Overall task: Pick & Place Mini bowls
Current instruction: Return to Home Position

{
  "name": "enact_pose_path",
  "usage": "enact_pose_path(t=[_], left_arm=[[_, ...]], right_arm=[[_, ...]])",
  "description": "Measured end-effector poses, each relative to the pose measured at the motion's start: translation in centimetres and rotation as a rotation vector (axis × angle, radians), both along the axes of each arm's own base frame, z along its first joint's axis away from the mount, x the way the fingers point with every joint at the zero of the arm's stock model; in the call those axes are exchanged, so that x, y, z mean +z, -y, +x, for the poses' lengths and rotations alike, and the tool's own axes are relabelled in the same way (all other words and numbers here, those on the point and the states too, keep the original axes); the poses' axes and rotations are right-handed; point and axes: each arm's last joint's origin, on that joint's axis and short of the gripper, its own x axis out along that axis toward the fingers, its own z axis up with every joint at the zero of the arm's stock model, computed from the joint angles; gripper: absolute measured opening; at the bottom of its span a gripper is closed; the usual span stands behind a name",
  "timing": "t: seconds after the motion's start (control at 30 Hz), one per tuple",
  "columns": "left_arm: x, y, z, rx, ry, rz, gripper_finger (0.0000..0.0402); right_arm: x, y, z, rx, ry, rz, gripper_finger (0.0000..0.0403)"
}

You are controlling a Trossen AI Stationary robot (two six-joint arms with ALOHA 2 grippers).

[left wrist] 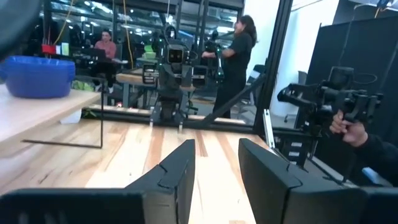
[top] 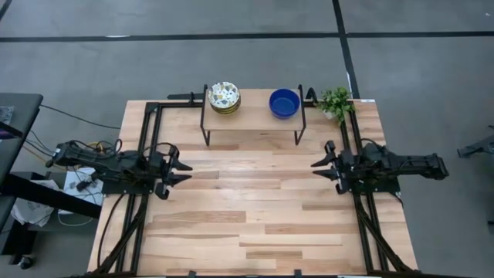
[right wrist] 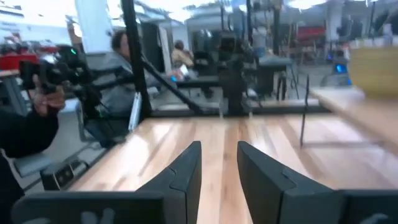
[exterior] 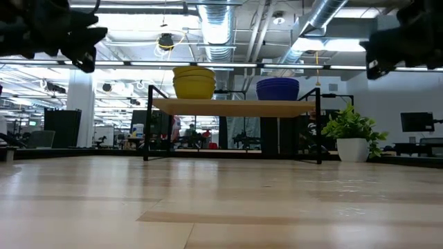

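Seen from above, mainly the top bowl of each stack shows: the white patterned bowls [top: 225, 97] at upper centre-left of the frame and the blue bowls [top: 284, 103] just right of centre, both on the shelf [top: 253, 116] at the table's far edge. The low view supplies what the overhead mostly hides. The patterned stack [exterior: 194, 81] is plain yellow outside, the blue stack [exterior: 277, 88] shows several nested rims, and the shelf board [exterior: 235, 106] stands raised on thin black legs. The two stacks are well apart.

Surface: a light wood-plank table [top: 255, 224] edged by black rails, with a potted plant [top: 335, 101] at its upper right corner, beside the shelf. Room: grey floor with dark lines, and exposed ducts overhead in the low view. In the left wrist view, a person in dark clothes [left wrist: 239, 50] stands beyond the table and a hand [left wrist: 345, 124] grips a camera rig.

Left gripper [top: 184, 171], at middle left of the overhead frame, points inward. Its wrist view shows the fingers [left wrist: 177, 174] parted with bare table between them — nothing held. Right gripper [top: 316, 169], at middle right, faces it. Its fingers [right wrist: 186, 171] are likewise parted and empty. Both hang clear of the tabletop and well short of the shelf.
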Motion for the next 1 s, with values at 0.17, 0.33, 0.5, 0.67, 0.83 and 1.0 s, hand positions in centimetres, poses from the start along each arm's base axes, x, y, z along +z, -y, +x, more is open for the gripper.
enact_pose_path(t=[0.17, 0.33, 0.5, 0.67, 0.83, 1.0], left_arm=[[-0.32, 0.02, 0.09, 0.000, -0.002, 0.000, 0.0121], [-0.33, 0.02, 0.10, 0.003, -0.003, 0.009, 0.0121], [-0.35, -0.01, 0.13, 0.023, -0.004, 0.029, 0.0121], [-0.38, -0.01, 0.16, 0.026, -0.008, 0.028, 0.0121], [-0.60, 0.05, 0.41, 0.025, -0.037, 0.033, 0.0121], [-0.99, 0.16, 0.81, 0.024, -0.084, 0.044, 0.0121]], right_arm=[[-0.36, 0.00, 0.16, 0.000, -0.035, 0.003, 0.0093], [-0.61, -0.06, 0.13, 0.006, -0.056, -0.006, 0.0093], [-0.64, -0.06, 0.13, 0.005, -0.059, -0.007, 0.0093], [-0.63, -0.06, 0.13, 0.005, -0.059, -0.010, 0.0093], [-0.64, -0.06, 0.13, 0.005, -0.058, -0.016, 0.0093], [-0.86, -0.06, 0.13, 0.005, -0.082, -0.011, 0.0093]])
